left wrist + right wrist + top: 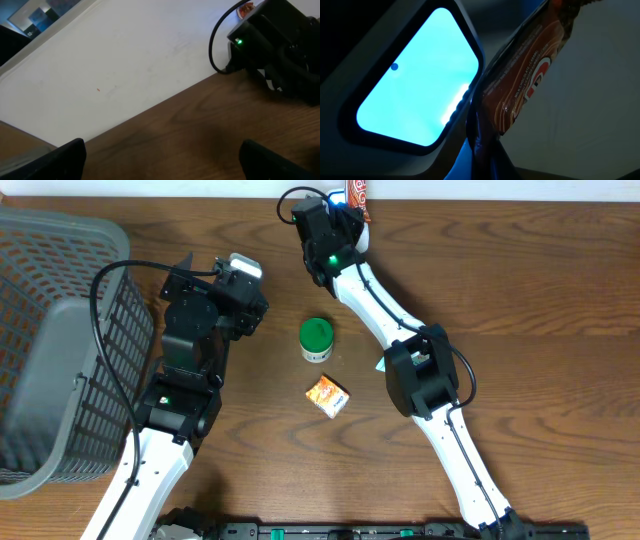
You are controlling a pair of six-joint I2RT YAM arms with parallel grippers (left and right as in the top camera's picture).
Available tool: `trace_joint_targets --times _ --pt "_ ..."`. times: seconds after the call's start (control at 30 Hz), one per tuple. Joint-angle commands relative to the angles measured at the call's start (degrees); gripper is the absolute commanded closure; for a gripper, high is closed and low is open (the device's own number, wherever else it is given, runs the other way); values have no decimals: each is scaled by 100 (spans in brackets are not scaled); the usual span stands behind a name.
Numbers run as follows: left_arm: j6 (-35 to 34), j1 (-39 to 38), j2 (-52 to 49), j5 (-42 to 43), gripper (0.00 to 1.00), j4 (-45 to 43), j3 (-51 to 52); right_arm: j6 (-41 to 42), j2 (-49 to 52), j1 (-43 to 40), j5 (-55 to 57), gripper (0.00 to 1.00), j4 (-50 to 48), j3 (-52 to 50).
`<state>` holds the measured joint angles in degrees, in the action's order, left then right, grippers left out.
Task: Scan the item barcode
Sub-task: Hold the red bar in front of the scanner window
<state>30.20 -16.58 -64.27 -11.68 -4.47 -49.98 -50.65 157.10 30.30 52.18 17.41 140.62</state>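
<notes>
The item is a brown and orange snack wrapper (530, 65) with printed lettering. My right gripper (482, 137) is shut on the wrapper's lower end. The wrapper stands right beside the scanner's glowing cyan window (415, 95). In the overhead view the right gripper (338, 222) is at the table's back edge, with the wrapper (357, 194) sticking up past it. The barcode does not show in any view. My left gripper (213, 272) hangs open over bare wood at the left. Its dark fingertips (65, 160) are spread wide with nothing between them.
A grey mesh basket (50, 330) fills the left side. A green-lidded jar (316, 338) and a small orange box (328, 396) lie mid-table between the arms. The right arm's wrist (280, 45) shows against the white wall in the left wrist view.
</notes>
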Motion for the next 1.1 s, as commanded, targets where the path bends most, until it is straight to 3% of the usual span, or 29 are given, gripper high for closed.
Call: trace_joint_targets --times 0.0,0.57,1.07 --pt "-55 26 -15 79 2 -4 -52 -372 -85 76 44 99 42 96" --pt "-55 26 -15 79 2 61 -52 -299 -39 87 -839 99 -136 94" --pt "-57 28 -15 127 2 103 -52 -870 142 -87 -925 99 -435 92"
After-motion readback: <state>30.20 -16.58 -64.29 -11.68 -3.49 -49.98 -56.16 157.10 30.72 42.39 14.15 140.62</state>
